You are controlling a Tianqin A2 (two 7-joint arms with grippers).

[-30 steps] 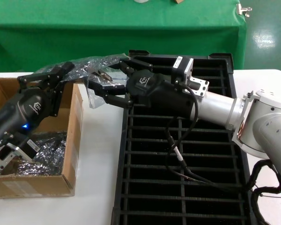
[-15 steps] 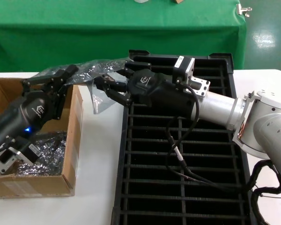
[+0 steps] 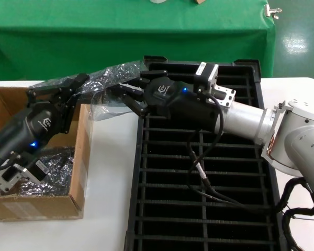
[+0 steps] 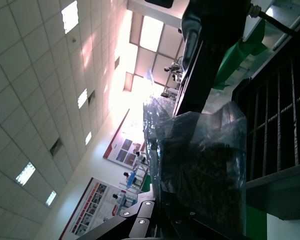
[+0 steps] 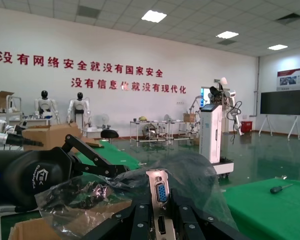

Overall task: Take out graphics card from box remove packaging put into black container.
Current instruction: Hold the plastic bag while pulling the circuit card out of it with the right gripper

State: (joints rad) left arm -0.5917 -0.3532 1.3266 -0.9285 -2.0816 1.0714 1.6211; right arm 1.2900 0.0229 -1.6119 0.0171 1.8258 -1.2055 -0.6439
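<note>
The graphics card (image 5: 160,196) is out of the cardboard box (image 3: 79,151) and is being stripped of its packaging (image 3: 102,83) in the air, above the gap between the box and the black container (image 3: 199,172). The right gripper (image 3: 126,94) has its jaws clamped on the card's silver bracket end, whose blue port shows in the right wrist view, while the left gripper (image 3: 73,86) has its jaws closed on the far end of the crinkly bag, just above the box's far corner. Judging by this, the unbagging is under way but unfinished: much of the bag is stretched between the two grippers and seems to cover most of the card. Slotting the card into the container is left to do. More shiny bagged bundles (image 3: 52,175) lie in the box. The right arm lies across the container's far slots; the nearer slots are open, and bare white counter (image 3: 107,172) separates box from container, giving the left gripper room to pull away toward the box.
</note>
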